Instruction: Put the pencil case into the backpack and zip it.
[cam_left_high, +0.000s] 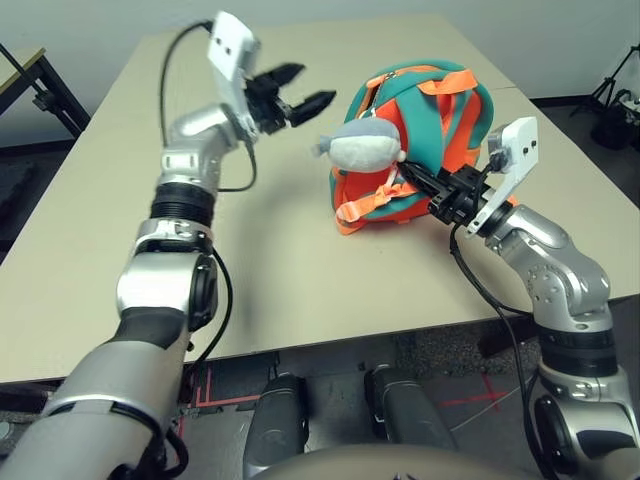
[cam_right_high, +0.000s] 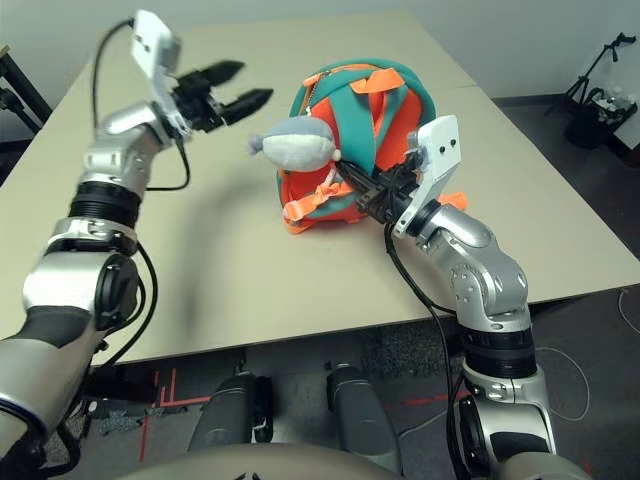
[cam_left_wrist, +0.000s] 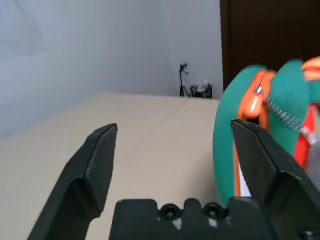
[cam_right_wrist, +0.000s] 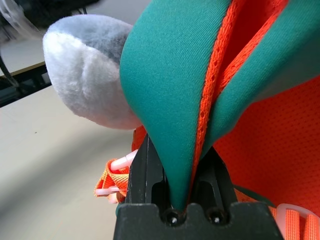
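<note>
The orange and teal backpack stands upright on the tan table, its grey plush charm hanging at the front. My right gripper reaches in from the right and is shut on a fold of the backpack's teal trim. My left gripper hovers raised just left of the backpack's top, open, with nothing between its fingers. The left wrist view shows an orange zipper pull with a metal chain close beside that gripper. The pencil case is out of view.
The table stretches wide to the left and front of the backpack. A black stand is off the table's far left, and dark tripod gear sits on the floor at the far right.
</note>
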